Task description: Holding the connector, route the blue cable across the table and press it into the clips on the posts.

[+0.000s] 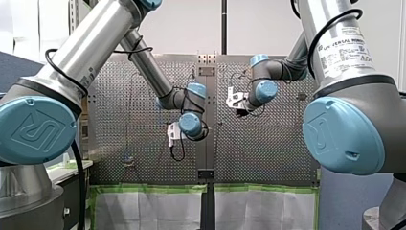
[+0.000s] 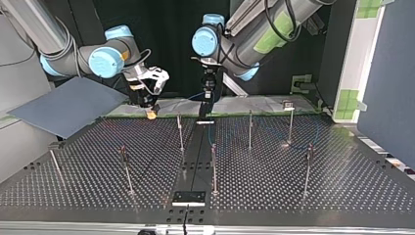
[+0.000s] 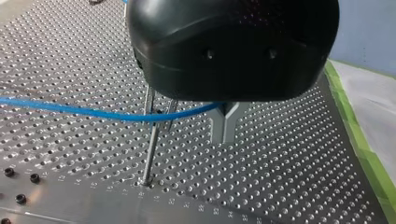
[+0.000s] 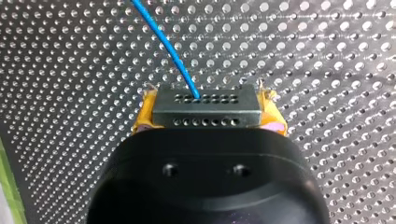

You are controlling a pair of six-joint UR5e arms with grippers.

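Pincer on my right arm (image 4: 208, 111) is clamping yellow pads (image 4: 141, 119) on the connector (image 4: 208, 100), the blue cable (image 4: 168, 49) running out ahead of it over the counter (image 4: 327, 56). My left pincer (image 2: 203, 112) is hovering nearer the post (image 3: 150, 149); the cable is crossing just by that post's top, sideways to it. Its clip is hard to make out; whether my left pincer is apart or together I cannot tell.

1. A white label (image 1: 345, 48) on my right arm (image 1: 330, 24) reads "UNIVERSAL ROBOTS"; its smaller print cannot be read.
2. Blue joint caps (image 1: 36, 130) carry an embossed "UR" logo.
3. Small engraved numbers (image 3: 156, 198) line the table (image 3: 289, 177); too faint to read.
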